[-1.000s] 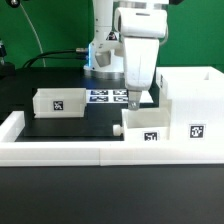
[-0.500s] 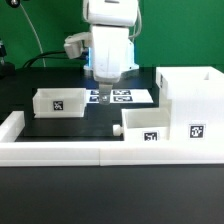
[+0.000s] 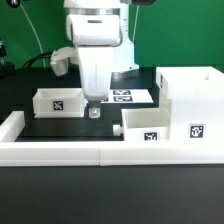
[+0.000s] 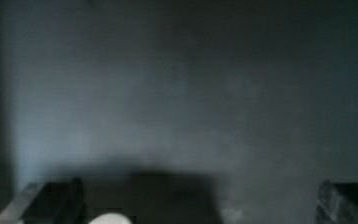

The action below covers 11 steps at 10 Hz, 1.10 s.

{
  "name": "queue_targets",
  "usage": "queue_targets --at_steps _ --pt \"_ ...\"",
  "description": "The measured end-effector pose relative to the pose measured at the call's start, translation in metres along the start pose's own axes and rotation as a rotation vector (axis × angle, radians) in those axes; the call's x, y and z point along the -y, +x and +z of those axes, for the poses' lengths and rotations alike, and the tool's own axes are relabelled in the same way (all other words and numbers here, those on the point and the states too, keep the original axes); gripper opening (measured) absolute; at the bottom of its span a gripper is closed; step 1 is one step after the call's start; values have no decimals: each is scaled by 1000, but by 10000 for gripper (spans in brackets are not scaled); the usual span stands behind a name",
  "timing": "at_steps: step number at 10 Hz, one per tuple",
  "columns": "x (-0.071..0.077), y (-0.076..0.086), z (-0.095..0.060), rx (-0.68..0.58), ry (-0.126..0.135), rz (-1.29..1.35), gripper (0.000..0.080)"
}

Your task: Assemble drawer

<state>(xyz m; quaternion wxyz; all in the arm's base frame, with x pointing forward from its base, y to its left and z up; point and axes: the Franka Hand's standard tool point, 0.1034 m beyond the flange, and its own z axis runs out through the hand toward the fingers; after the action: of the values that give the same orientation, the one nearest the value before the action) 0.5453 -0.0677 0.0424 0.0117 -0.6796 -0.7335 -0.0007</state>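
A: Drawer parts against the gripper (image 3: 95, 112)?
B: Left tray (image 3: 58, 101) at centre-left of the exterior view, just beside the gripper, seemingly not touching. Second tray (image 3: 146, 126) lower right of centre, close against the shell (image 3: 192, 100) at the right edge.
A: Grip?
B: Released; fingers (image 4: 48, 203) spread wide in the wrist view, clasping nothing.
A: Contents?
B: Tray interiors hidden from this angle; shell open, bare white walls inside.
A: Look?
B: Smooth white plastic, boxy, square black-and-white tags (image 3: 57, 104) on the fronts; matte black table (image 3: 30, 125).
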Motion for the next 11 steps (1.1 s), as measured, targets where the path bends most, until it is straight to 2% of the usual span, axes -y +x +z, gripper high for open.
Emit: queue_targets --at_steps 3,4,7,11 --pt "14 -11 18 -90 31 -14 649" --pt "14 -9 20 -103 32 -11 649" --pt "12 9 24 -111 41 16 649" --pt "2 34 23 -114 41 94 649"
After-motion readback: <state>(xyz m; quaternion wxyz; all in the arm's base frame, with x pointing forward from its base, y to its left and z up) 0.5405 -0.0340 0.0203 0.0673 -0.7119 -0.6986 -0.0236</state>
